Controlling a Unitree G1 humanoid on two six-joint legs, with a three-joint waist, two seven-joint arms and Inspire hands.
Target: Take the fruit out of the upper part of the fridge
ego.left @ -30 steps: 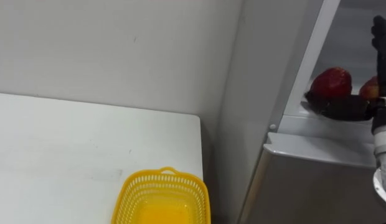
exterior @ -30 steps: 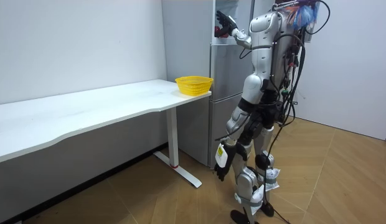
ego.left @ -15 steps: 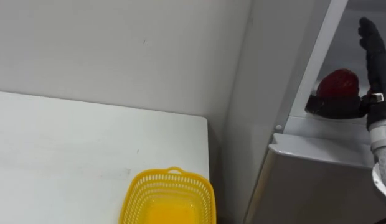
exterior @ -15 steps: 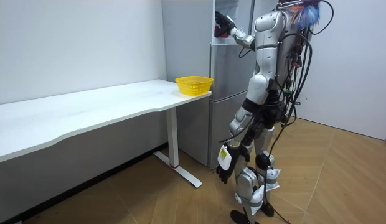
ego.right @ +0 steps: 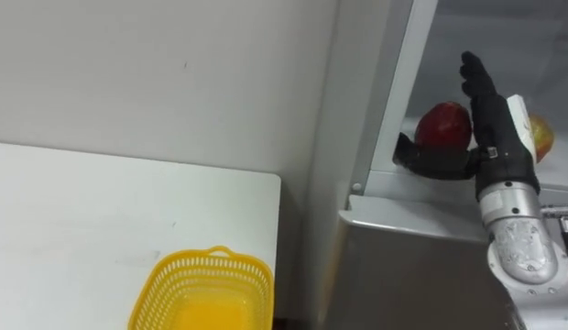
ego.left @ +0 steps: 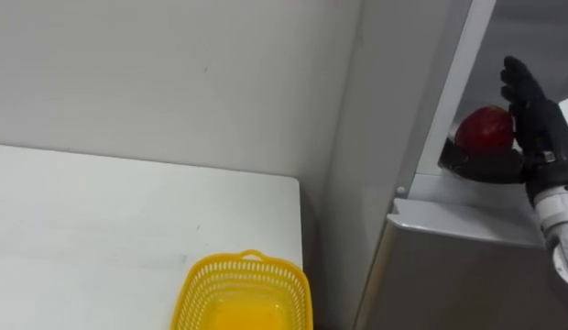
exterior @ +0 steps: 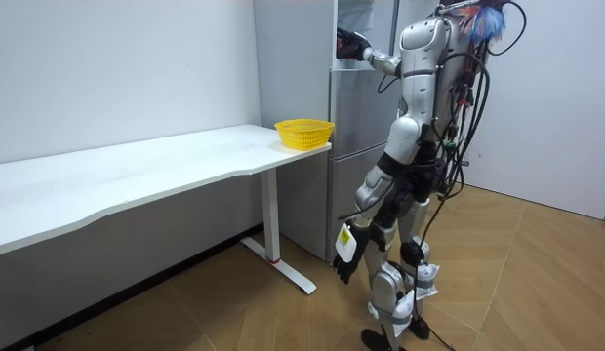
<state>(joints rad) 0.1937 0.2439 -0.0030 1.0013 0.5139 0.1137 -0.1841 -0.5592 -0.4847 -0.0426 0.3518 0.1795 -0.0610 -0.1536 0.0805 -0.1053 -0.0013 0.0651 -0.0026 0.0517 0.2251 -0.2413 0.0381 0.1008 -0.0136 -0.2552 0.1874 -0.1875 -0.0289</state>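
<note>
My right hand (ego.right: 497,124), fingers upright and thumb spread wide, stands just right of the round red apple (ego.right: 443,125), which has no clear long axis.

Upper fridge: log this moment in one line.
right hand: open, beside red apple | left hand: hanging low | yellow basket: on table | apple: not grasped
</note>
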